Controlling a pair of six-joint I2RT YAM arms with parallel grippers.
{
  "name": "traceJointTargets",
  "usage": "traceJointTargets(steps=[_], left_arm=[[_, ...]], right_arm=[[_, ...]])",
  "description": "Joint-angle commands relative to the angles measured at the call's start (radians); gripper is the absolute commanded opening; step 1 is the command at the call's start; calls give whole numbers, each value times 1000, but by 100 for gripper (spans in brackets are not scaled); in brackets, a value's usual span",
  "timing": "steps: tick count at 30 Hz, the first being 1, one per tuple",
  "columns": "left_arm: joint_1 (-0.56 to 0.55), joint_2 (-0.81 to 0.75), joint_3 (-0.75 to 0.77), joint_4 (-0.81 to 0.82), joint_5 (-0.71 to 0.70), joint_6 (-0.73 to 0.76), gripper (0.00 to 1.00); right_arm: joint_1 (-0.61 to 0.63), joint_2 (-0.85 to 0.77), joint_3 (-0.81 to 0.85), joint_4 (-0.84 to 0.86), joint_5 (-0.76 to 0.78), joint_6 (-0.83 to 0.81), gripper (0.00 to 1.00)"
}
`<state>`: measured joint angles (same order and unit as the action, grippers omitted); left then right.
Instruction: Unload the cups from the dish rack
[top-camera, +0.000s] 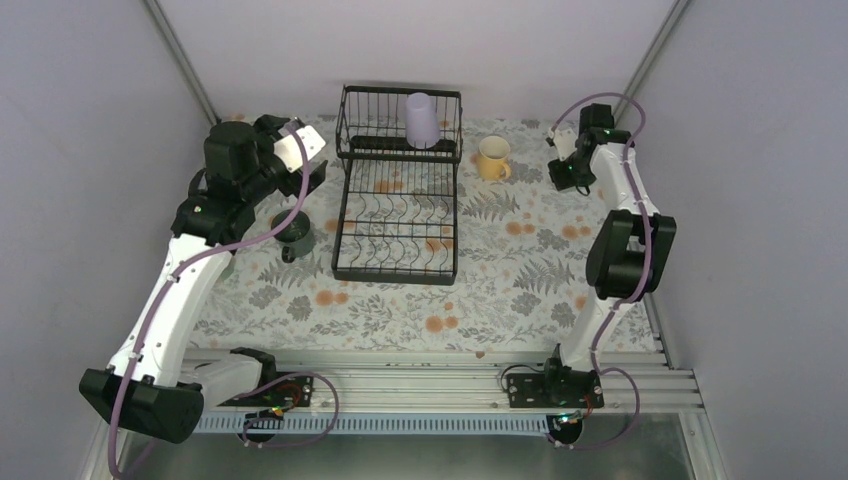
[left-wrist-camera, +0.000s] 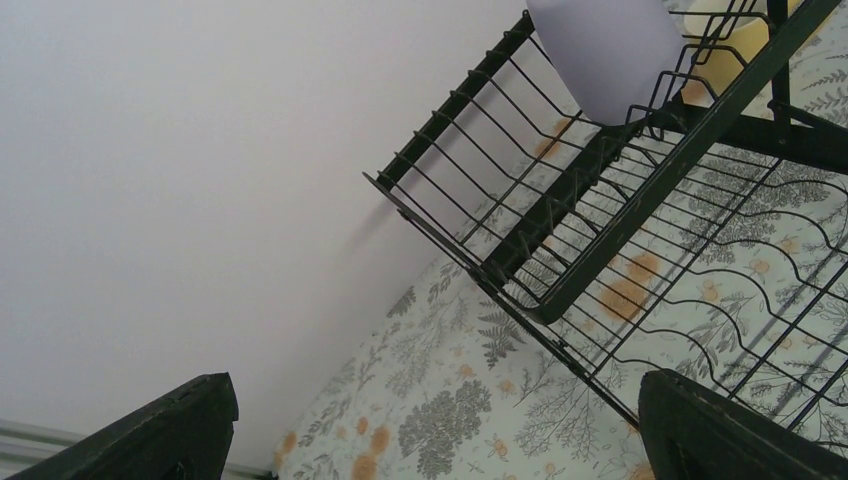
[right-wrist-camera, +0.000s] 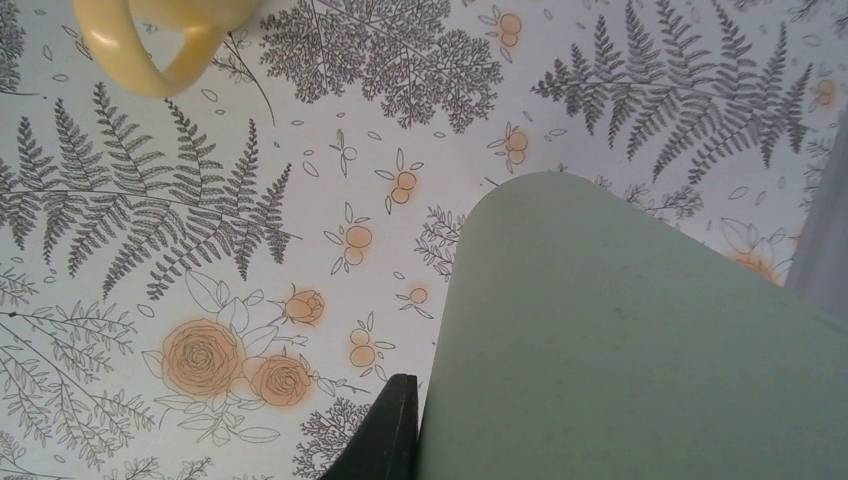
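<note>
Right wrist: right jaws grasp the mint-green cup (right-wrist-camera: 640, 340) right of the dish rack (top-camera: 396, 278); tilted release could tip it. Left jaws gape.

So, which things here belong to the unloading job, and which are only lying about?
Job: dish rack, lavender cup on its upper shelf, yellow mug, dark mug, mint-green cup in the right gripper.
Lying about: floral table cover, metal rail at the near edge.

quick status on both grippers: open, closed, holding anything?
Left gripper: open, jaws wide apart, nothing between them.
Right gripper: closed on a green cup.
</note>
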<state>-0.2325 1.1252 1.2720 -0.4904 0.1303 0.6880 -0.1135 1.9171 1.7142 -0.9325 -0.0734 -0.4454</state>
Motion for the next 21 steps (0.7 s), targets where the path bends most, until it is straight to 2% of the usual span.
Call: traceJointTargets(steps=[1,21], left_arm=[[5,-7,9,-1,7,-2,100],[5,37,50,18,30,-80,100]], right_arm=[[-2,24,-8,21,-15,-7,4],[1,68,5,34,-22,-10,4]])
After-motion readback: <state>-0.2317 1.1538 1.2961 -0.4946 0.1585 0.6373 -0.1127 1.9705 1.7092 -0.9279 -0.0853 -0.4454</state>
